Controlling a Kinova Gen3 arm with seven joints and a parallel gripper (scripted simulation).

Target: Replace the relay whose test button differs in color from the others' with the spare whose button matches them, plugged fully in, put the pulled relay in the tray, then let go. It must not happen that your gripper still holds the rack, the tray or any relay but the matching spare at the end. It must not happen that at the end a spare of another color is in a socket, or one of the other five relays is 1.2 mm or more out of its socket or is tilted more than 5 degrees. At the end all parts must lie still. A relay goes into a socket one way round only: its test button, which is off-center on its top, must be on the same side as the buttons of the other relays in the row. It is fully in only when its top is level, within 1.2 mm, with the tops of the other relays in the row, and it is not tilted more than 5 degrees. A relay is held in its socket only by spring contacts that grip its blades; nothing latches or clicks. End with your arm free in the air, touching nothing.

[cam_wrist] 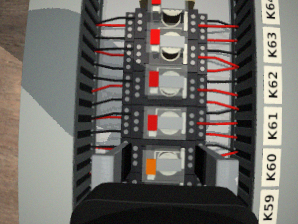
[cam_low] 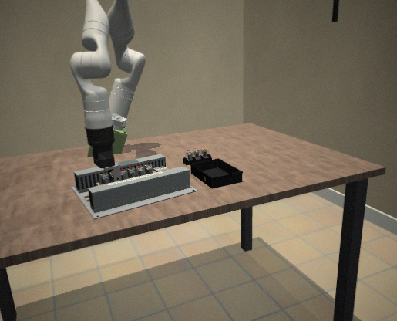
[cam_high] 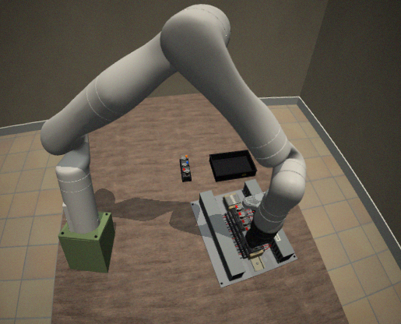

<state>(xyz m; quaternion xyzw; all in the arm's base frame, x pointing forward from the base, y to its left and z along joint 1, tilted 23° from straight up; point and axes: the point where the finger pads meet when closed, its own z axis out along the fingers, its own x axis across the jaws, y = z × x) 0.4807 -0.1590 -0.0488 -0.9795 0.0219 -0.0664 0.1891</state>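
Observation:
The relay with the orange test button (cam_wrist: pixel 164 164) sits in the row, beside the label K60, its button on the left in the wrist view. Its neighbours, such as this relay (cam_wrist: pixel 165 123), have red buttons on the same side. My gripper (cam_wrist: pixel 163 158) is open, one finger on each side of the orange-button relay and apart from it. The fingertips are hidden in the top view. The spare holder (cam_high: pixel 186 179) (cam_low: pixel 186 161) carries a red-button spare (cam_high: pixel 186 170) (cam_low: pixel 189 156), a blue-button spare (cam_high: pixel 185 164) (cam_low: pixel 197 155) and an orange-button spare (cam_low: pixel 205 153). The black tray (cam_high: pixel 232 165) (cam_low: pixel 216 173) is empty.
Grey slotted wiring ducts (cam_high: pixel 220 237) (cam_low: pixel 139 189) run along both sides of the relay row on the grey panel (cam_high: pixel 202 226). Red and black wires (cam_wrist: pixel 217 123) lie between row and ducts. The gripper body covers the near end of the row in the wrist view.

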